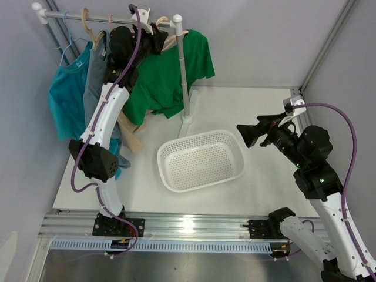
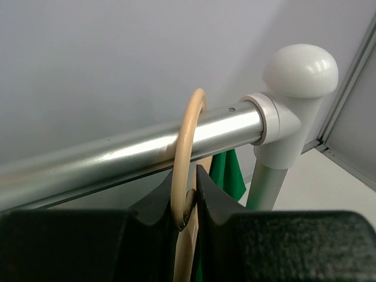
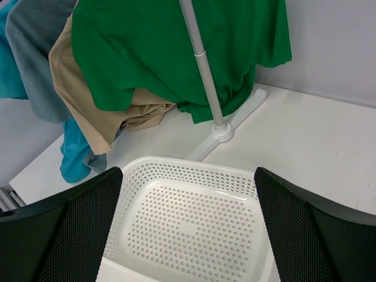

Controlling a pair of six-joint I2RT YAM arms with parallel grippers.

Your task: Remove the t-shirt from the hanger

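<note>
The green t-shirt (image 1: 158, 76) hangs on a wooden hanger at the right end of the metal rail (image 1: 106, 17). My left gripper (image 1: 154, 36) is up at the rail. In the left wrist view it (image 2: 195, 194) is shut on the hanger's tan hook (image 2: 187, 147), which loops over the rail (image 2: 106, 155). A strip of the green t-shirt (image 2: 229, 173) shows behind the fingers. My right gripper (image 1: 247, 136) is open and empty, held in the air to the right of the basket. In the right wrist view it (image 3: 187, 176) faces the green t-shirt (image 3: 176, 53).
A white perforated basket (image 1: 170, 167) sits on the table in the middle. Teal (image 1: 64, 100), grey (image 1: 94, 82) and tan (image 1: 130, 132) garments hang left of the green one. The rack's white post (image 1: 184, 76) and foot (image 1: 189, 117) stand behind the basket.
</note>
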